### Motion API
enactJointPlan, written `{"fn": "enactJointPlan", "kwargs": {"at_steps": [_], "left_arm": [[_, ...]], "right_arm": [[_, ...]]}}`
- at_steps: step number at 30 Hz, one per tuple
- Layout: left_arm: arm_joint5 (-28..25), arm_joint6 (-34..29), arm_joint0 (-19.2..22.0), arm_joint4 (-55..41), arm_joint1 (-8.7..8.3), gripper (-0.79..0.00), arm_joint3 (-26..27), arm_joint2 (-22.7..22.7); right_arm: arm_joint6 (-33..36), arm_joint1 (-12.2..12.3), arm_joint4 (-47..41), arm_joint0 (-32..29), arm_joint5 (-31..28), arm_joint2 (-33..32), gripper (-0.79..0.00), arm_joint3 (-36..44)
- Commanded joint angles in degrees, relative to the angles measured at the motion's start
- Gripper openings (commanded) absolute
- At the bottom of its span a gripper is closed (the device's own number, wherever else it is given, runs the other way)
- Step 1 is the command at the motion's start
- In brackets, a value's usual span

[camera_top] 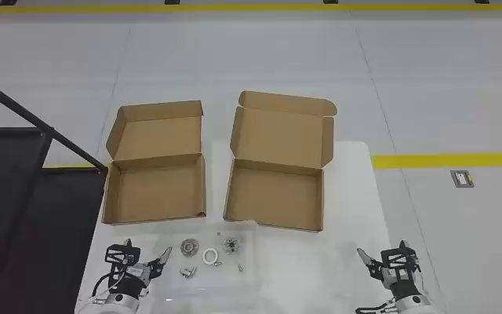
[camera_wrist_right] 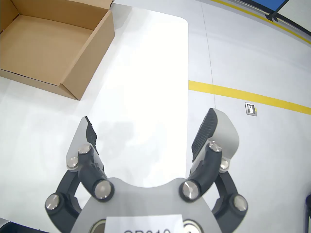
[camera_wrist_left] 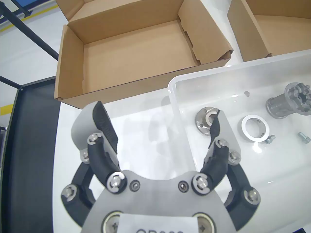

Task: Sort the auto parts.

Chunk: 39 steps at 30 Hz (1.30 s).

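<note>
Just ahead of the left hand, parts lay in the tray, flange nearest | both hands gaped wide, empty | right hand well apart | advice: clear the tray wall, grip flange across its rim.

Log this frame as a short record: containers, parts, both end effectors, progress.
boxes: left box and right box, both open and empty
tray: clear tray in front of the boxes
parts in tray: flanged disc, ring, splined hub, small bolts
left end effector: open, empty, at the tray's edge
right end effector: open, empty, over bare table
sorted: nothing yet
</note>
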<state>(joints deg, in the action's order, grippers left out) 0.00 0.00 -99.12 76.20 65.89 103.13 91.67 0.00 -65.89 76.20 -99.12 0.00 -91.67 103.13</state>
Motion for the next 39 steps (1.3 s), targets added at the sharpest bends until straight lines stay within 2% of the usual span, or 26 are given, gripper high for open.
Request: {"fn": "enactJointPlan", "kwargs": {"at_steps": [1, 6, 8, 10, 17, 21, 24, 36, 39], "left_arm": [[0.0, 0.0, 0.0, 0.0, 0.0, 0.0, 0.0, 0.0], [0.0, 0.2, 0.0, 0.0, 0.01, 0.0, 0.1, 0.0], [-1.6, 2.4, -0.5, 0.6, -0.03, 0.0, 0.5, 0.1], [-2.9, 4.1, -1.1, 0.3, -0.09, 0.0, 0.5, 1.0], [-10.4, 12.9, -4.5, -3.1, -0.36, 0.0, 2.4, 5.1], [-18.0, 16.8, -6.3, -8.3, -0.66, 0.0, 2.7, 8.9], [-23.3, 19.4, -7.5, -11.6, -0.91, 0.0, 2.7, 12.2], [-23.3, 19.4, -7.5, -11.6, -0.91, 0.0, 2.7, 12.2], [-24.7, 19.1, -7.0, -11.3, -0.94, 0.0, 2.6, 11.9]], "right_arm": [[0.0, 0.0, 0.0, 0.0, 0.0, 0.0, 0.0, 0.0], [0.0, 0.0, -0.1, 0.1, 0.6, -0.2, 0.0, 0.0], [0.4, -0.3, 1.3, 0.1, 5.1, -0.4, 0.0, 0.5], [1.4, -0.5, 1.7, -0.4, 5.9, 1.1, 0.0, 2.3], [4.3, -0.1, 4.7, -1.2, -4.3, 2.7, 0.0, 9.5], [9.3, -0.1, 0.1, -0.5, -11.4, 4.5, 0.0, 13.2], [9.3, -0.1, 0.1, -0.5, -11.4, 4.5, 0.0, 13.2], [9.3, -0.1, 0.5, -0.5, -11.1, 4.5, 0.0, 13.2], [10.1, -0.2, 6.4, 0.6, -9.8, 7.7, 0.0, 13.8]]}}
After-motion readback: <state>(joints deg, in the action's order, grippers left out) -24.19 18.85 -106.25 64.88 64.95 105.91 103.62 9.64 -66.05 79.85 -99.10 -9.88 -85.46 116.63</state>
